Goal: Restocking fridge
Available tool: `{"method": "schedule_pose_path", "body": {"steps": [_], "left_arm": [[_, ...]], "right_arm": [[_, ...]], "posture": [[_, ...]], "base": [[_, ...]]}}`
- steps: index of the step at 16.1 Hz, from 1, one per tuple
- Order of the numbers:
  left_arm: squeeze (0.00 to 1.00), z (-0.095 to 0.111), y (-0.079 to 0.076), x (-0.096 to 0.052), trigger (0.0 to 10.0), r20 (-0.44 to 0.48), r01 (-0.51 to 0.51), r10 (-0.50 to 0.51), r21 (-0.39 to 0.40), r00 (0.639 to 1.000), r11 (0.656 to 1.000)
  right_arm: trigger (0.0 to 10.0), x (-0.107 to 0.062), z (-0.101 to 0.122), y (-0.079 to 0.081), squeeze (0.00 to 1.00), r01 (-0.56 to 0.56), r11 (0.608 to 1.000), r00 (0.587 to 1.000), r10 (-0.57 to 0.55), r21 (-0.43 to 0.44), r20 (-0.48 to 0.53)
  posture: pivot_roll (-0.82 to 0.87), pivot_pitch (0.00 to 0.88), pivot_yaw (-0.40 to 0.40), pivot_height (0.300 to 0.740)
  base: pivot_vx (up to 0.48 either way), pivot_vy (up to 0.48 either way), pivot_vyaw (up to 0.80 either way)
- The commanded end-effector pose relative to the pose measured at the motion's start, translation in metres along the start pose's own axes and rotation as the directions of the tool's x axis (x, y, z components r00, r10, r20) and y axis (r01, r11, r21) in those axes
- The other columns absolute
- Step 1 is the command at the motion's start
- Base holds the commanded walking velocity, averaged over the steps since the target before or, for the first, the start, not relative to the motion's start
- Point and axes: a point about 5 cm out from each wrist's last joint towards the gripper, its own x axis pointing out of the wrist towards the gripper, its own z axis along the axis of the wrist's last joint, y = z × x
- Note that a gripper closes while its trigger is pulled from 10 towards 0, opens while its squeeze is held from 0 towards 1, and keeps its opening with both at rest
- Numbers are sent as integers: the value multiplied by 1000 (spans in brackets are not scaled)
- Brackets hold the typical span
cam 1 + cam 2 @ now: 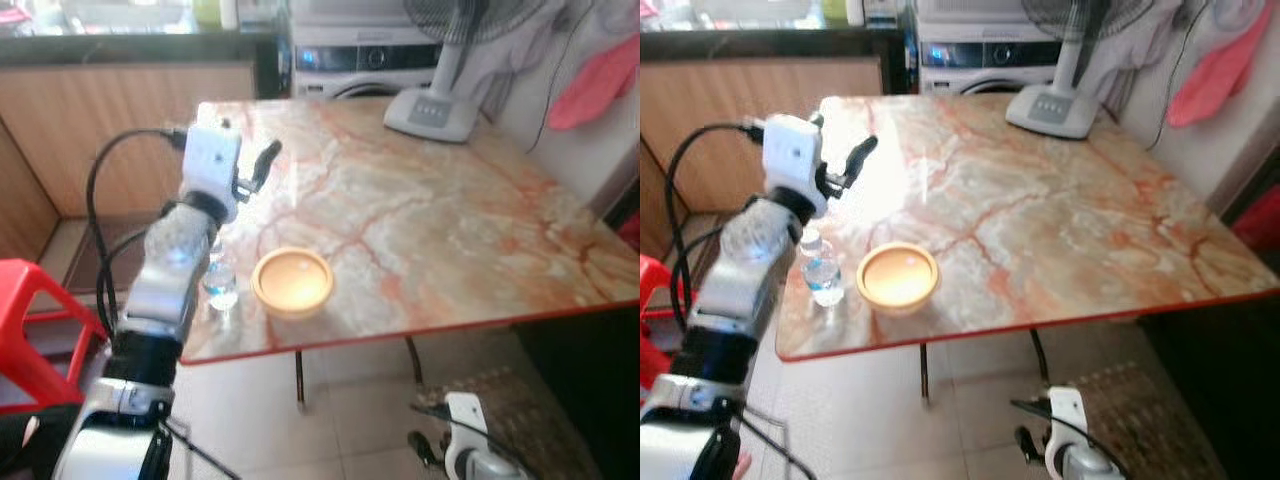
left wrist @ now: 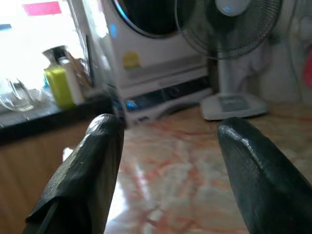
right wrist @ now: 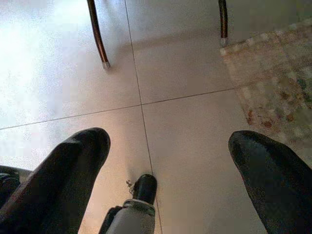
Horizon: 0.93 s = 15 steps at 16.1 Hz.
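Marble table (image 1: pixel 430 230) carries small water bottle (image 1: pixel 220 283) at near left edge, just beside yellow bowl (image 1: pixel 292 281). Left gripper (image 1: pixel 262 165) raised above table beyond bottle. Left wrist view: fingers (image 2: pixel 92 165) apart, empty, facing fan. Right wrist view: right gripper (image 3: pixel 165 170) spread, idle over floor. Risk: forearm descending could knock bottle off edge.

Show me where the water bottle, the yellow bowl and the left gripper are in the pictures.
water bottle (image 1: pixel 822 275), right eye view, on its clear body.
yellow bowl (image 1: pixel 898 276), right eye view, on the inside of the bowl.
left gripper (image 2: pixel 168 165), left wrist view, midway between its two open black fingertips.
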Motion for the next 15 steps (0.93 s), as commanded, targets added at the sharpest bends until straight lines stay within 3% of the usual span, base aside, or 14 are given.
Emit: {"method": "schedule_pose_path", "body": {"steps": [1,3,4,5,6,7,9,11,13,15], "left_arm": [[0,25,0,6,10000,-2,49,-49,-93,999,994],[0,19,2,4,10000,-209,75,-95,-105,973,992],[0,15,1,-3,10000,-325,176,-172,-18,930,984],[0,16,-5,-9,10000,-352,303,-255,89,901,949],[0,13,-10,-15,10000,-409,399,-315,138,856,907],[0,9,-8,-20,10000,-478,432,-315,156,820,888],[0,12,6,-22,10000,-530,433,-274,202,803,878],[0,17,9,-25,10000,-549,466,-287,217,785,858],[0,16,16,-28,10000,-566,440,-268,191,780,878],[0,10,18,-28,10000,-527,335,-265,40,808,942]], "right_arm": [[10000,0,1,-1,0,4,1000,1000,-4,-2,-2],[10000,0,1,-1,0,3,1000,1000,-3,-5,-3],[10000,0,1,-1,0,3,1000,1000,-3,-6,-4],[10000,0,1,-1,0,2,1000,1000,-2,-21,-12],[10000,0,1,-1,0,1,1000,1000,-1,-30,-15],[10000,0,1,-1,0,2,1000,1000,-2,-22,-13],[10000,0,1,-1,0,0,1000,1000,0,-19,-13],[10000,0,1,0,0,-2,1000,1000,2,-23,-16],[10000,0,1,-1,0,-1,1000,1000,1,-24,-17],[10000,0,0,-1,0,0,1000,1000,0,-27,-19]], "posture": [[151,0,-66,740],[161,0,-68,740],[168,0,-67,740],[179,0,-70,740],[181,0,-66,740],[180,0,-63,740],[189,0,-64,740],[194,0,-63,740],[191,0,-62,740],[177,0,-65,740]], "base": [[0,0,0],[0,0,0],[0,0,0],[0,0,0],[0,0,0],[0,0,0],[0,0,0],[0,0,0],[0,0,0],[0,0,0]]}}
